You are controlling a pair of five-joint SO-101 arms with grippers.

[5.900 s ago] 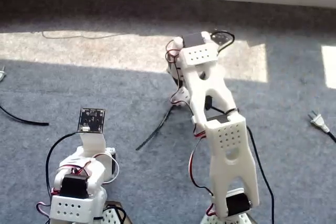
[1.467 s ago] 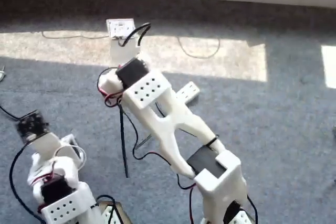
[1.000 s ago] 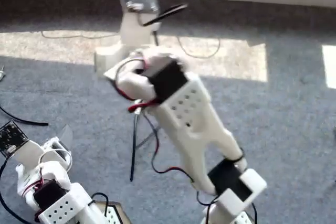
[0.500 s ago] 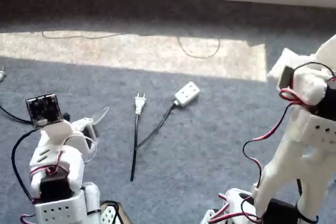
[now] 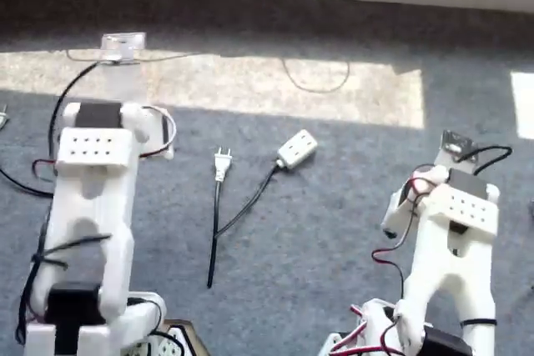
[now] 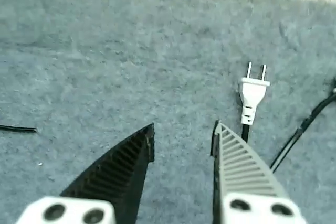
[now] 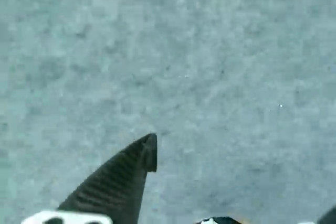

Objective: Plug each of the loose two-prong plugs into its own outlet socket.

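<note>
**While both pincers gape over the carpet, plug and socket lie unjoined**

Where the high view starts nearest, the left arm (image 5: 92, 172) and the right arm (image 5: 450, 223) rise from their bases over grey carpet (image 5: 334, 231). Seen from its own wrist, the left pincer (image 6: 181, 135) is spread and holds nothing, with bare carpet between its fingers. The two-prong plug (image 6: 253, 92) lies flat just beyond the light finger, prongs pointing away, and its black cord (image 5: 215, 223) trails back toward the arms. The right pincer (image 7: 239, 179) is spread wide over bare carpet and grips nothing.

Farther out, the white outlet socket (image 5: 297, 149) lies near the plug but apart from it. Beyond both, a thin cable (image 5: 313, 81) loops across a sunlit strip (image 5: 250, 81) of carpet.
</note>
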